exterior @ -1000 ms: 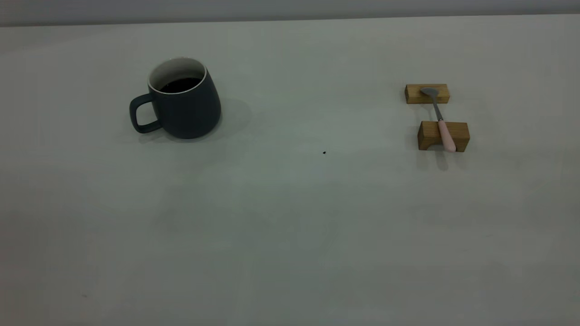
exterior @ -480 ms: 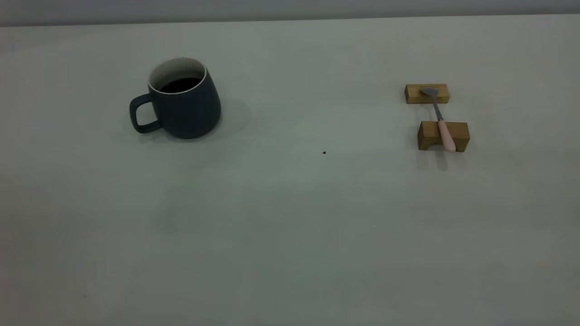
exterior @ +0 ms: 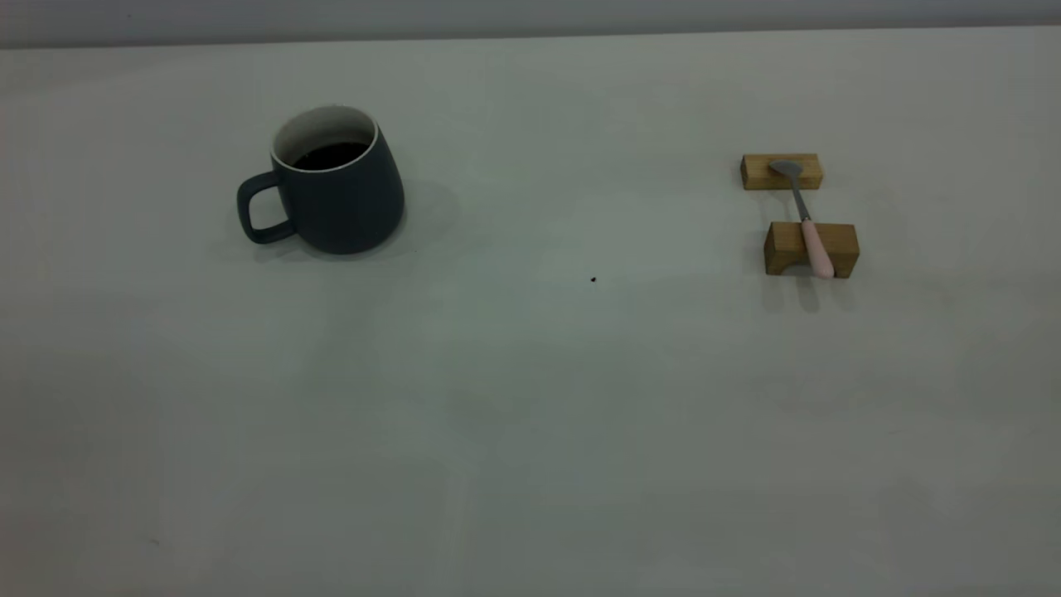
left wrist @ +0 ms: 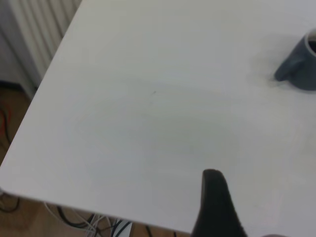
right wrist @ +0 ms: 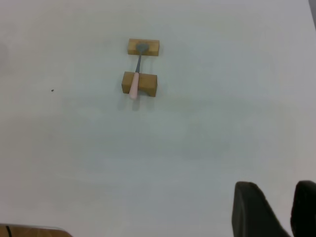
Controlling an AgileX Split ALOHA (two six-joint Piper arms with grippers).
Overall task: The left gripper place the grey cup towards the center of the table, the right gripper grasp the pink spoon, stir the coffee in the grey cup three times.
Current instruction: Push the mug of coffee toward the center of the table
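The grey cup (exterior: 336,195) stands upright at the far left of the table (exterior: 530,414), handle to the left, with dark coffee (exterior: 331,155) inside. The pink spoon (exterior: 806,224) lies across two wooden blocks at the far right, bowl on the farther block and pink handle on the nearer one. Neither gripper shows in the exterior view. In the left wrist view, part of my left gripper (left wrist: 217,212) hangs over bare table, far from the cup (left wrist: 302,66). My right gripper (right wrist: 276,190) stands open over bare table, well away from the spoon (right wrist: 136,74), with nothing between its fingers.
The farther wooden block (exterior: 781,172) and the nearer, notched block (exterior: 811,249) hold the spoon off the table. A tiny dark speck (exterior: 593,279) marks the table's middle. Past the table's edge (left wrist: 29,106), the left wrist view shows floor, cables and a radiator.
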